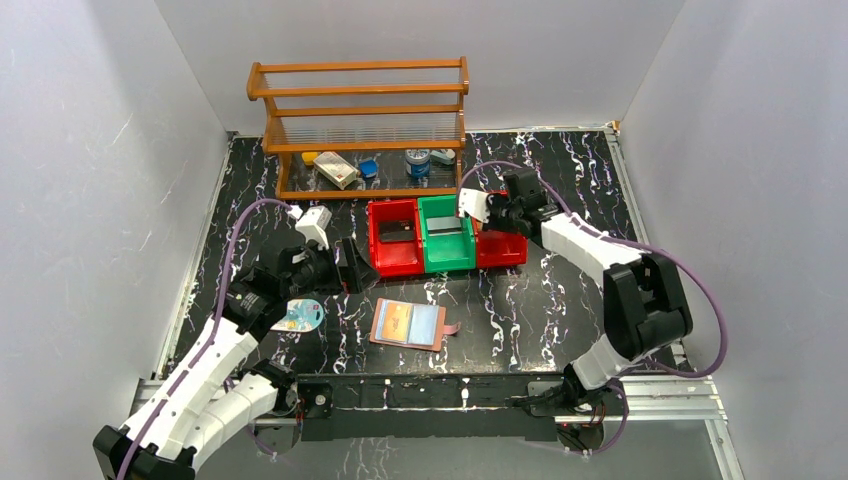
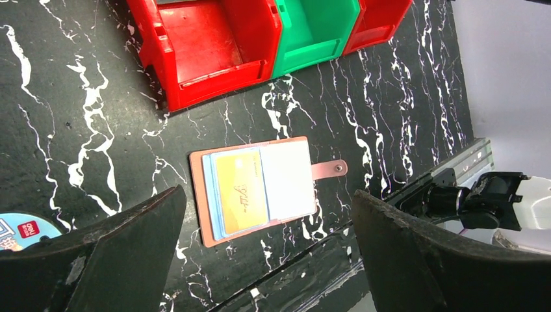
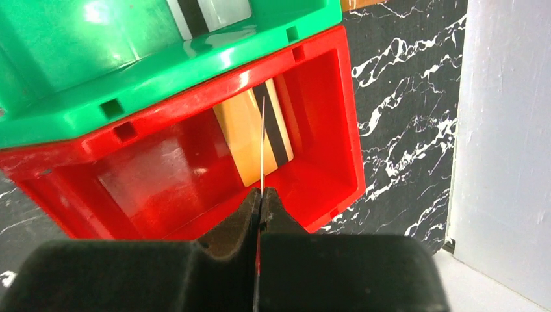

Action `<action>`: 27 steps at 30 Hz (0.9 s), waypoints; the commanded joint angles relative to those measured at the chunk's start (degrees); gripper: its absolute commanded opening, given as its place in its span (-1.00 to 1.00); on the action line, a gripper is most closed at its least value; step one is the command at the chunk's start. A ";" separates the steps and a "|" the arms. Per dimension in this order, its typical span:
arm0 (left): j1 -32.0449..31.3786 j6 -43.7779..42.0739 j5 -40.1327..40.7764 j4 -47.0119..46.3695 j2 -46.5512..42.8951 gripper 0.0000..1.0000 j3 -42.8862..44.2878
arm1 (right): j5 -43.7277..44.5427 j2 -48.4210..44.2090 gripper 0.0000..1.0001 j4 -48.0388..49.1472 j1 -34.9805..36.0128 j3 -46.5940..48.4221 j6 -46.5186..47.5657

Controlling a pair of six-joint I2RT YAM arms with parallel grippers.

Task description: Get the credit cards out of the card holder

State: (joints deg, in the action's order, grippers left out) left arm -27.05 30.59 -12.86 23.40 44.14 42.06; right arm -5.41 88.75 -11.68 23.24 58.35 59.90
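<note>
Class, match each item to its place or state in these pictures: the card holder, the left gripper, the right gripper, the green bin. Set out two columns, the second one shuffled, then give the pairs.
Column one
1. card holder
2. left gripper
3. right gripper
4. green bin

Column two
A. between the left red bin and the right red bin
B. shut on a thin card, above the right red bin
C. lying open on the table, an orange card in its pocket
D. open and empty, above the table

Pairs: 1-C, 2-D, 3-B, 4-A
</note>
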 commanded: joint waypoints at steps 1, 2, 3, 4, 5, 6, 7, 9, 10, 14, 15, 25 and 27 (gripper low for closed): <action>0.33 -1.85 1.27 1.79 -1.14 0.97 2.12 | -1.94 3.55 -1.00 3.62 -0.29 4.83 3.43; 0.33 -1.99 1.57 1.94 -1.22 0.97 2.23 | -1.77 4.57 -1.00 3.94 -0.27 5.45 3.66; 0.33 -2.16 1.87 2.06 -1.33 0.97 2.32 | -1.66 5.39 -1.00 4.13 -0.27 6.05 4.13; 0.33 -2.32 2.10 2.16 -1.40 0.97 2.40 | -1.69 6.25 -1.00 4.54 -0.25 6.67 4.34; 0.33 -2.43 2.32 2.24 -1.50 0.97 2.45 | -1.78 6.99 -1.00 5.20 -0.22 7.27 4.40; 0.33 -2.58 2.60 2.38 -1.63 0.97 2.54 | -1.75 7.68 -1.00 6.04 -0.22 7.64 4.56; 0.33 -2.70 2.93 2.43 -1.75 0.97 2.50 | -1.64 8.46 -1.00 6.66 -0.27 8.04 4.95; 0.33 -2.85 3.44 2.51 -2.02 0.97 2.56 | -1.14 10.01 -1.00 7.32 -0.23 8.84 5.64; 0.33 -3.06 3.57 2.60 -2.12 0.97 2.56 | -0.67 10.55 -1.00 7.70 -0.31 9.08 6.03; 0.33 -3.61 4.14 3.30 -2.55 0.97 2.89 | -0.65 13.50 -0.96 8.05 -0.31 10.27 6.73; 0.33 -3.75 4.25 3.61 -2.64 0.97 3.05 | -1.02 13.88 -0.96 8.41 -0.42 10.29 6.65; 0.33 -4.40 5.74 4.90 -4.06 0.97 2.85 | -0.88 15.43 -0.75 9.13 -0.40 7.36 6.87; 0.33 -4.18 5.62 4.90 -3.93 0.97 2.91 | -1.04 15.16 -0.68 9.24 -0.49 6.26 6.86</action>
State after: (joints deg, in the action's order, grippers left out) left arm -27.05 27.03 -7.90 27.49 40.95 42.98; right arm -5.32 104.84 -5.23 23.20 65.82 65.21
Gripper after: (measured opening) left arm 0.983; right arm 0.135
